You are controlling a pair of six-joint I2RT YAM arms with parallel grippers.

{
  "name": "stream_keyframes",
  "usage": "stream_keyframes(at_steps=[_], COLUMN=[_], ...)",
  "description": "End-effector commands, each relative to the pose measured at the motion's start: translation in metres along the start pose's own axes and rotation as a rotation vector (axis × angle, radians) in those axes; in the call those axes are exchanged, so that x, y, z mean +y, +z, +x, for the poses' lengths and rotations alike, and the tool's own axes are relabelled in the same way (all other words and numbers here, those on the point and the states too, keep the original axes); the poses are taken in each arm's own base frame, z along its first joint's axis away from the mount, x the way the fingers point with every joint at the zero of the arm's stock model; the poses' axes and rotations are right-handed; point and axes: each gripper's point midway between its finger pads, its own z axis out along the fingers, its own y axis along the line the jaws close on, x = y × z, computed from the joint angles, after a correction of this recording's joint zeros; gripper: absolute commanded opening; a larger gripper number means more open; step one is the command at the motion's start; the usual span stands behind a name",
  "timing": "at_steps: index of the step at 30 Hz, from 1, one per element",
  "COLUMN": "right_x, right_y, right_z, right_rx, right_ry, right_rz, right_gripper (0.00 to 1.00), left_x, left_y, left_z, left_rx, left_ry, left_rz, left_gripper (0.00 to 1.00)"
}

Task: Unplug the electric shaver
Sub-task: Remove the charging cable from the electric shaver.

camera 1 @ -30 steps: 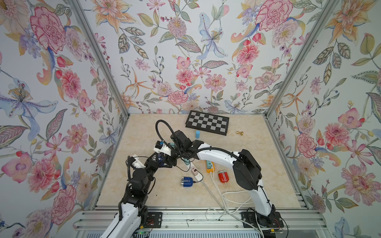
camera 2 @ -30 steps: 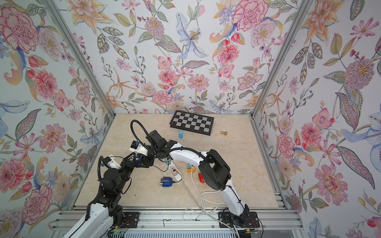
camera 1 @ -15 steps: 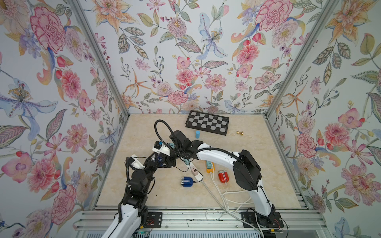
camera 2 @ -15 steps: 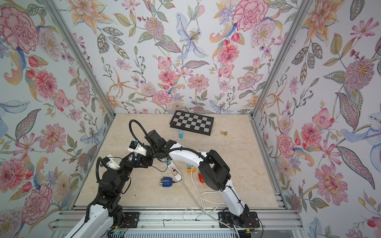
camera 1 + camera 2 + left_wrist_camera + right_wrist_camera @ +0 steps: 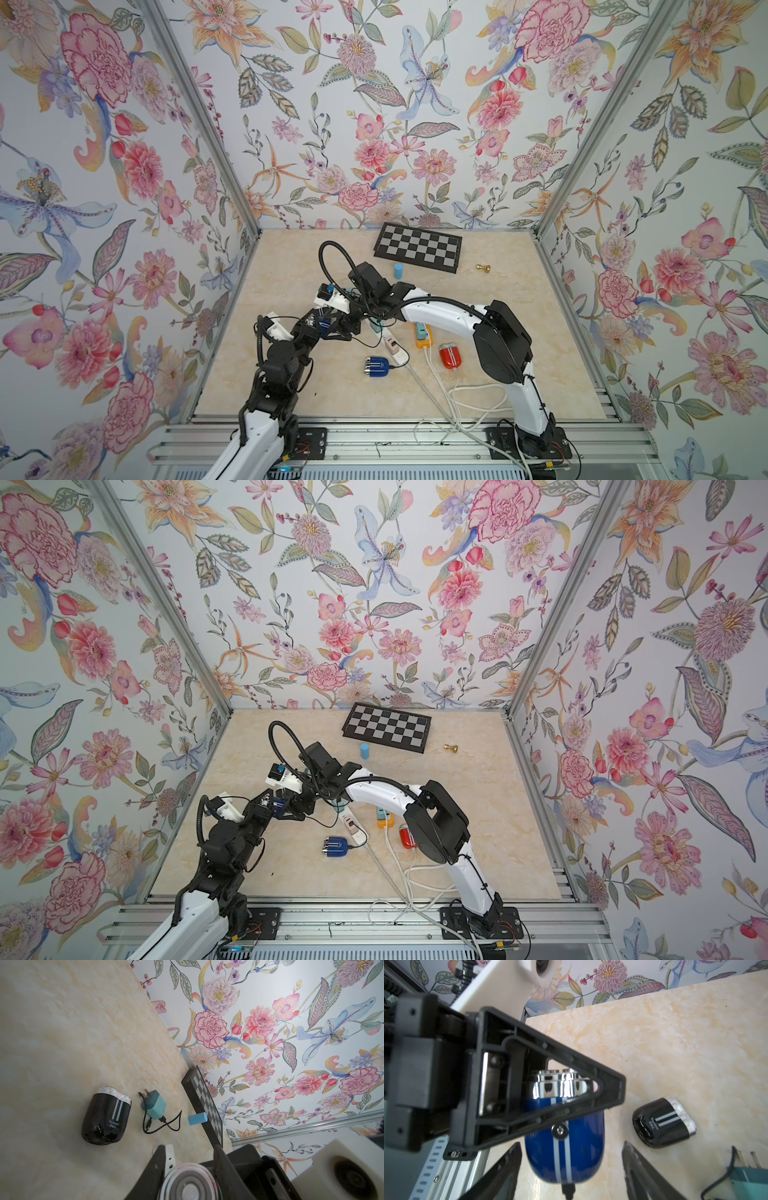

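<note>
While gripping the blue shaver (image 5: 581,1126) by its head in the left pincer (image 5: 189,1159), near the black shaver (image 5: 664,1124), has the right pincer (image 5: 572,1145) gaping empty around its body. Looks light, slick; better pinch the cord plug (image 5: 568,1190).

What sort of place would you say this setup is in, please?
Most likely a purpose-built robot test booth, not a home: floral wallpaper panels set in an aluminium frame, a marble-look tabletop, and the left arm and right arm bolted to a front rail.
</note>
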Motion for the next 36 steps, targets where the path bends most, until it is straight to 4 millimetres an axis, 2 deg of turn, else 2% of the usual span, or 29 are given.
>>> stream_keyframes(at_steps=[1, 6, 10, 14, 16, 20, 23, 30, 36], right_x=[0.001, 0.0, 0.004, 0.009, 0.009, 0.011, 0.006, -0.005, -0.017], right_y=[-0.029, -0.04, -0.031, -0.018, -0.011, 0.003, 0.007, -0.021, -0.025], right_z=[-0.01, 0.014, 0.025, 0.021, 0.018, 0.014, 0.018, 0.008, 0.006], right_rx=[-0.022, 0.033, 0.065, 0.068, 0.065, 0.065, 0.088, 0.013, 0.062], right_ry=[-0.079, -0.1, -0.111, -0.132, -0.131, -0.128, -0.133, -0.16, -0.306], right_rz=[0.058, 0.123, 0.115, 0.098, 0.091, 0.083, 0.146, 0.336, 0.624], right_gripper=[0.79, 0.78, 0.71, 0.69, 0.67, 0.62, 0.62, 0.62, 0.6], left_x=[-0.02, -0.025, -0.026, -0.025, -0.039, -0.042, -0.042, -0.048, -0.043], left_y=[0.002, 0.004, 0.004, 0.004, 0.004, 0.003, 0.002, 0.0, 0.0], left_z=[-0.004, -0.004, -0.004, -0.002, -0.008, -0.009, -0.014, -0.017, -0.018], left_rx=[0.004, 0.012, 0.016, 0.023, 0.014, 0.014, -0.007, -0.021, -0.021], left_ry=[0.024, 0.034, 0.035, 0.039, 0.037, 0.035, 0.016, -0.007, -0.078], left_rz=[0.048, 0.054, 0.054, 0.048, 0.078, 0.086, 0.084, 0.105, 0.082], left_gripper=[0.14, 0.12, 0.1, 0.09, 0.09, 0.08, 0.08, 0.08, 0.07])
